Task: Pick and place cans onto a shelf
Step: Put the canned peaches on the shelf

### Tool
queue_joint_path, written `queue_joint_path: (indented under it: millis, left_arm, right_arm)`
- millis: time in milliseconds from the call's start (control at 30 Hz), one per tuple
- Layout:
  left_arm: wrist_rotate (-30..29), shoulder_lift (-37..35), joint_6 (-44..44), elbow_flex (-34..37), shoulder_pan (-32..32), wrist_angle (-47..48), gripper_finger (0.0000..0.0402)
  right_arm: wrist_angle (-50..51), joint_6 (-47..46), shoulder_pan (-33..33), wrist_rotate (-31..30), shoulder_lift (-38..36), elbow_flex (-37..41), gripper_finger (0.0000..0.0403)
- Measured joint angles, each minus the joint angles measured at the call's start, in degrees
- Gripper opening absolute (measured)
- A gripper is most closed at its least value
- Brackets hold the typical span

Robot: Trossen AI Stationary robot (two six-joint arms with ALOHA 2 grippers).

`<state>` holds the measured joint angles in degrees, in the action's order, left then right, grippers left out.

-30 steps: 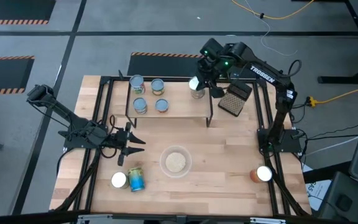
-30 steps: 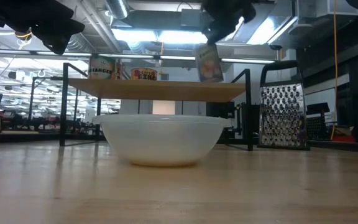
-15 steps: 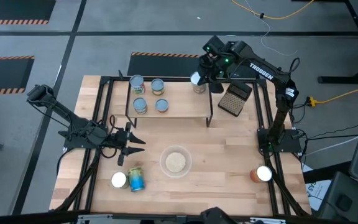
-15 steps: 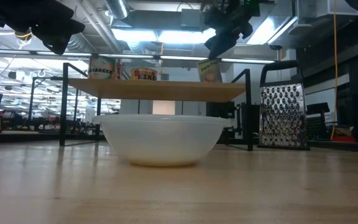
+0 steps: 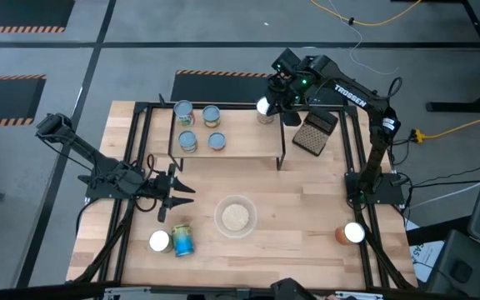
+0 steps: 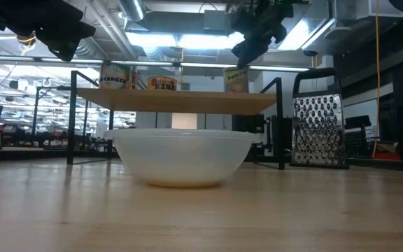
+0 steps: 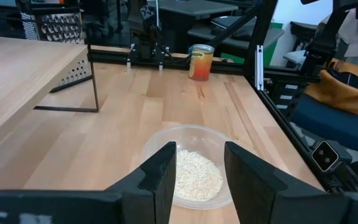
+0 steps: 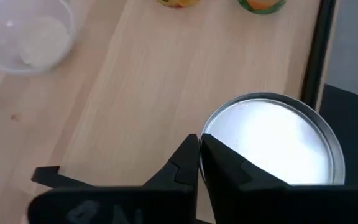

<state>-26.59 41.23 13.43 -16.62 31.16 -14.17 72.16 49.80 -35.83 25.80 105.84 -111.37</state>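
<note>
Left gripper (image 5: 177,193): waits low over the table's left side, fingers partly open, holding nothing.
Near cans (image 5: 173,240): two by the near left edge, one lying on its side.
Shelf (image 5: 240,133): far middle of the table, four cans (image 5: 198,128) standing on its left half.
Bowl (image 5: 236,217): near middle, pale grains inside.
Right gripper (image 5: 275,102): right above the fifth can (image 5: 264,111) standing at the shelf's far right corner; fingers almost together, not squeezing it.
Last can (image 5: 350,232): near right corner.
</note>
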Motion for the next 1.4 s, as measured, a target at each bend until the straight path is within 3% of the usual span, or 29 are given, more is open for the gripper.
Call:
queue_joint_path:
  millis: [167, 1100, 1400]
  left_arm:
    - [0.00, 0.01, 0.00, 0.00, -0.01, 0.00, 0.0128]
    - [0.00, 0.01, -0.02, 0.00, -0.01, 0.00, 0.0128]
    - [0.00, 0.00, -0.02, 0.00, 0.00, 0.00, 0.0128]
  right_arm:
    - [0.01, -0.58, 0.00, -3.89, 0.04, 0.00, 0.0027]
    - [-0.41, -0.68, 0.02, -3.70, 0.04, 0.00, 0.0004]
    - [0.41, -0.70, 0.06, -3.72, 0.04, -3.38, 0.0003]
